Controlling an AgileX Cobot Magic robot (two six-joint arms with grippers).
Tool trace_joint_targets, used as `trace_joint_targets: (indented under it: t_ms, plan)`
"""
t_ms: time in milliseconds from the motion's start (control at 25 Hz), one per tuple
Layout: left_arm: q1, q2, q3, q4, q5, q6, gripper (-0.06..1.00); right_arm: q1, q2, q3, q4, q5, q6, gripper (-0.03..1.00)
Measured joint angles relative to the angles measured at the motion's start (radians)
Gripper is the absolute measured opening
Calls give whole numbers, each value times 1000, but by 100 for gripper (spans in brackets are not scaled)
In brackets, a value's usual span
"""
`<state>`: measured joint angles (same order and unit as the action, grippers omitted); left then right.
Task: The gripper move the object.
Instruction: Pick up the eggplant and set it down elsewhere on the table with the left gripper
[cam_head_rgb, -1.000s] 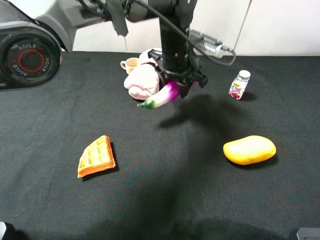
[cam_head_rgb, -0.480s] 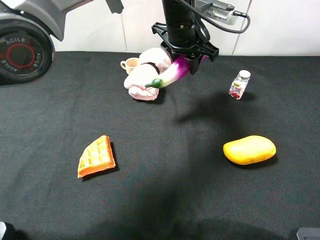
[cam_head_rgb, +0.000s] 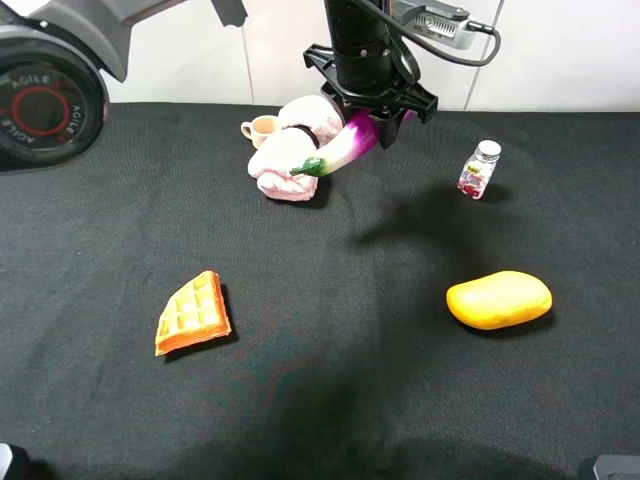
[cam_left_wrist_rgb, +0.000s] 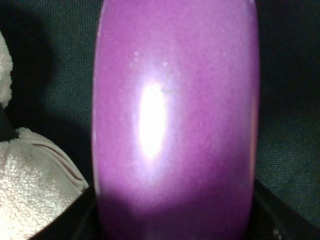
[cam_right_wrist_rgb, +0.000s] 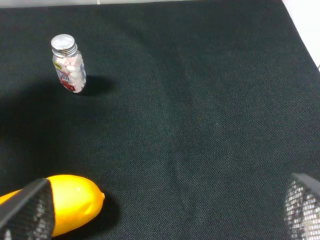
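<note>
The eggplant (cam_head_rgb: 345, 148), magenta-purple fading to white with a green stem tip, hangs tilted in the air at the back middle of the black table (cam_head_rgb: 330, 400). Its stem points down-left, over a pink plush. My left gripper (cam_head_rgb: 375, 112), a black claw on a black arm, is shut on its thick purple end. In the left wrist view the purple body (cam_left_wrist_rgb: 175, 115) fills the frame between the dark fingers (cam_left_wrist_rgb: 272, 215). My right gripper (cam_right_wrist_rgb: 165, 215) is open and empty, high over the table next to the yellow mango (cam_right_wrist_rgb: 70, 202).
A pink plush (cam_head_rgb: 290, 155) and a small cup (cam_head_rgb: 262, 128) lie just left of the eggplant. A small candy bottle (cam_head_rgb: 478, 170) stands at the back right. The yellow mango (cam_head_rgb: 498, 299) lies right of centre and the orange waffle wedge (cam_head_rgb: 193, 313) lies left.
Since a second ago my left gripper has lifted the eggplant up and toward the back of the table. In the last half second nothing has moved.
</note>
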<state>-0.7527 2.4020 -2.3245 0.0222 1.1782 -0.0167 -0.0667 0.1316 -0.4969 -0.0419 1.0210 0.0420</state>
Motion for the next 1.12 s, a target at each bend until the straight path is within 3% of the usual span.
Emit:
trace_joint_targets:
  t_ms: [480,1120]
  plan:
    - [23,-33,3,26,0,0,55,0,0,0,0,0,0,69]
    - [75,-108,130,33,0,0,55,0,0,0,1,0,0,69]
